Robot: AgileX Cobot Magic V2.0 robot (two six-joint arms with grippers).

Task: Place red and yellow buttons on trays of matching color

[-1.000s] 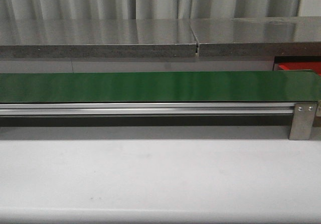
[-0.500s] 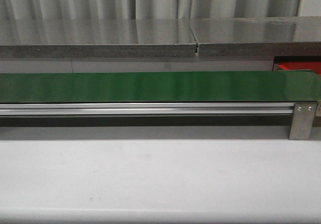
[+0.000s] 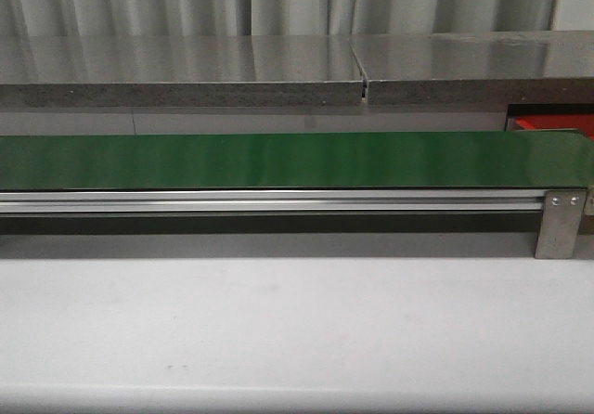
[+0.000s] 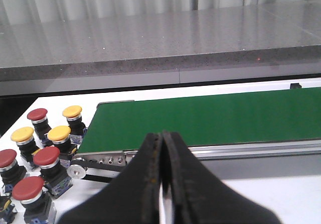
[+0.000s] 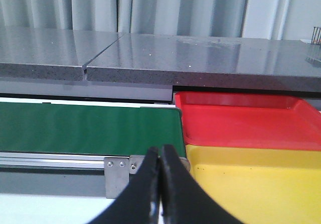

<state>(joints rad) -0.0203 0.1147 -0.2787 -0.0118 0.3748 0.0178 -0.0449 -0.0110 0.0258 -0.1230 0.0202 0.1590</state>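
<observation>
In the left wrist view several red buttons and yellow buttons stand on the white table at the left end of the green conveyor belt. My left gripper is shut and empty, in front of the belt. In the right wrist view a red tray and a yellow tray sit at the right end of the belt. My right gripper is shut and empty, near the yellow tray's corner. In the front view the belt carries nothing and neither gripper shows; a corner of the red tray shows.
A grey stone ledge runs behind the belt, with a curtain above it. An aluminium rail and a metal bracket front the belt. The white table lies in front.
</observation>
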